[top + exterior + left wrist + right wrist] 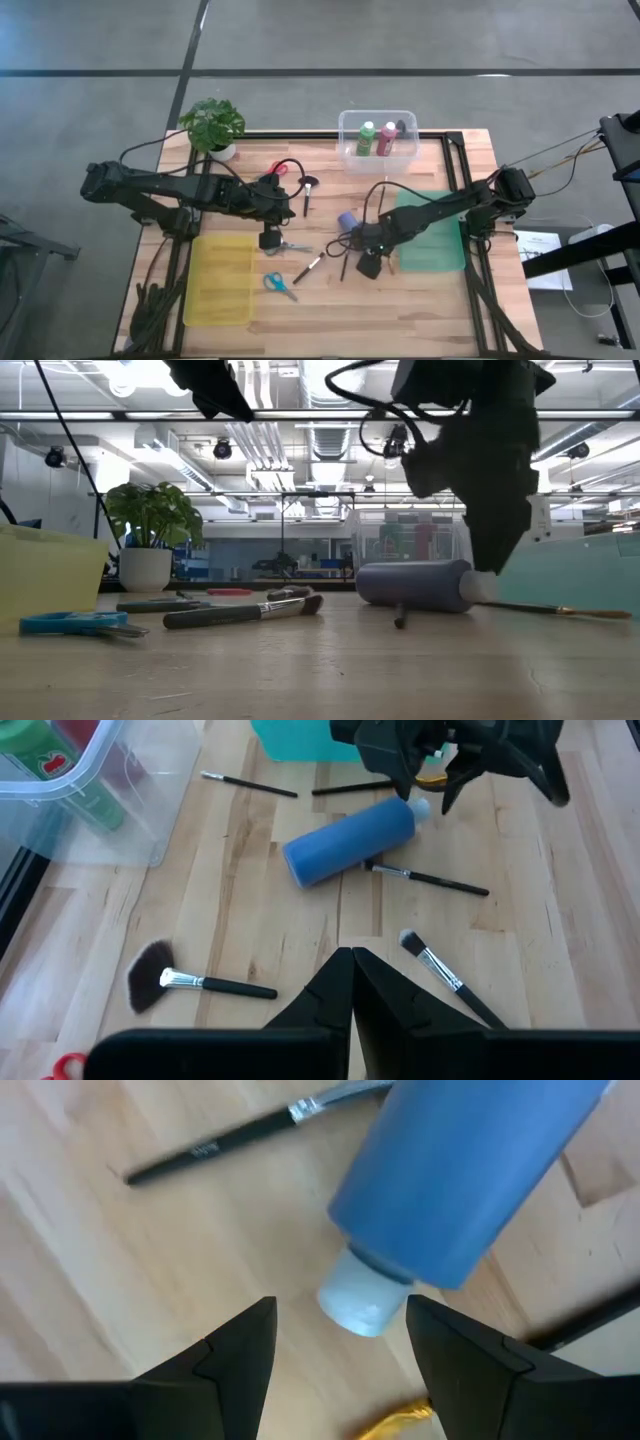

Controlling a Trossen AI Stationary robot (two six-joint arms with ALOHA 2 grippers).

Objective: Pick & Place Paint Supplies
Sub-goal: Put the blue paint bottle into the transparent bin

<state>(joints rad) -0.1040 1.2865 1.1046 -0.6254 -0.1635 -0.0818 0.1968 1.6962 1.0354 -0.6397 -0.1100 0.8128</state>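
Note:
A blue paint bottle (347,220) lies on its side on the table near the middle; it also shows in the low view (412,582) and the left wrist view (348,842). My right gripper (340,1335) is open and points down, its fingers on either side of the bottle's white cap (362,1302), apart from it. In the high view my right gripper (368,262) is near the teal tray. My left gripper (352,982) is shut and empty, above the table by the grey scissors (291,246). Thin brushes (428,878) lie around the bottle.
A clear bin (377,150) at the back holds a green and a pink bottle. There is a yellow tray (220,280) at the front left and a teal tray (432,235) on the right. Blue scissors (280,285), red scissors (279,168), a fan brush (190,980) and a potted plant (212,125) are also on the table.

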